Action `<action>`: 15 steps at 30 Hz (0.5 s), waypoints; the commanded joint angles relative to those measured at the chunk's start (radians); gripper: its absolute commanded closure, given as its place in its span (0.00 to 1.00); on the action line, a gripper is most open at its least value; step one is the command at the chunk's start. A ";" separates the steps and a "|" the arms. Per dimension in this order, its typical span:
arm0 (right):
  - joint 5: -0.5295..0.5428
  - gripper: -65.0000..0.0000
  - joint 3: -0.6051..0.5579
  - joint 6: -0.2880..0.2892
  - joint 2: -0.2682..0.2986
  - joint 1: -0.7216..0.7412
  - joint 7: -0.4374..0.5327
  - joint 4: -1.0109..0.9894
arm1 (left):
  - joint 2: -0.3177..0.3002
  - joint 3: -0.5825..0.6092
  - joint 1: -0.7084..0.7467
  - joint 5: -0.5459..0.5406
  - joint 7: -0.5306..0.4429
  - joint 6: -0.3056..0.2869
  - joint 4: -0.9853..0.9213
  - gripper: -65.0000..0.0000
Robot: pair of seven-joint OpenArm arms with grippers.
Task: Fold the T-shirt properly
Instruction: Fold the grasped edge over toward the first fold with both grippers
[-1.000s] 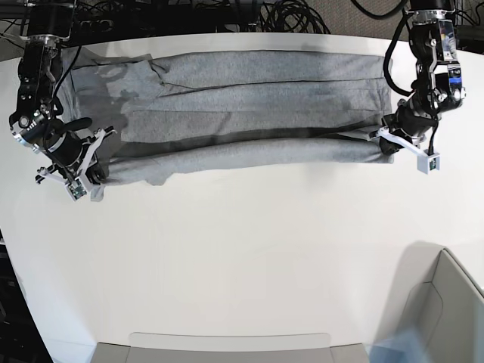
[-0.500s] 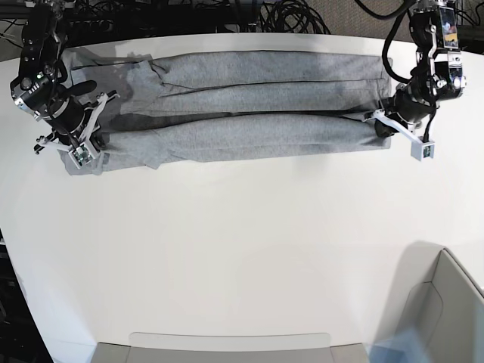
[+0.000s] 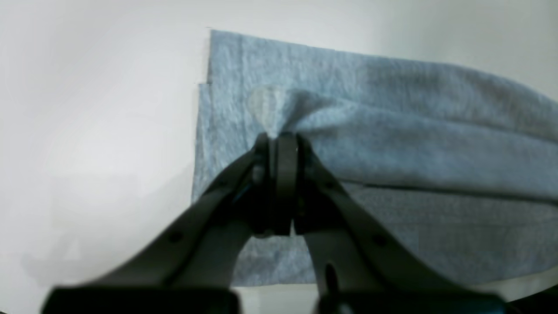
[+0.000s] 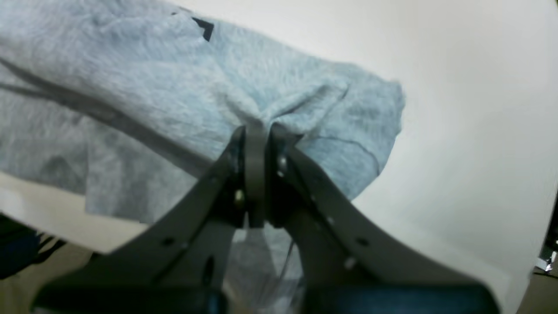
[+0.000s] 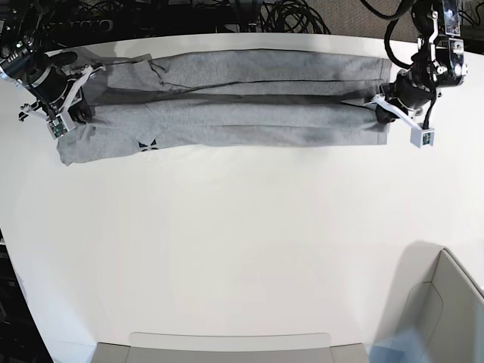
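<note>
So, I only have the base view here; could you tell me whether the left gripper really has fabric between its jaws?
Observer: Yes, the left gripper is shut on a small pinched peak of the T-shirt.
Operator: Thank you. And the right one?
Observer: The right gripper is likewise shut on a gathered fold near the shirt's rounded end.
Operator: Is any print visible near it?
Observer: Yes, a small black mark shows beyond the pinch.

No text, label or number can be read anywhere. The grey T-shirt (image 5: 227, 113), lying along the table's far edge, shows only a small scrap of black print (image 5: 147, 144) near its left end, too little to make out.
</note>
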 commanded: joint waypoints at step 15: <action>0.005 1.00 0.004 0.003 0.008 -0.078 0.023 -0.026 | -0.006 -0.009 0.069 0.061 -0.020 0.001 0.000 0.95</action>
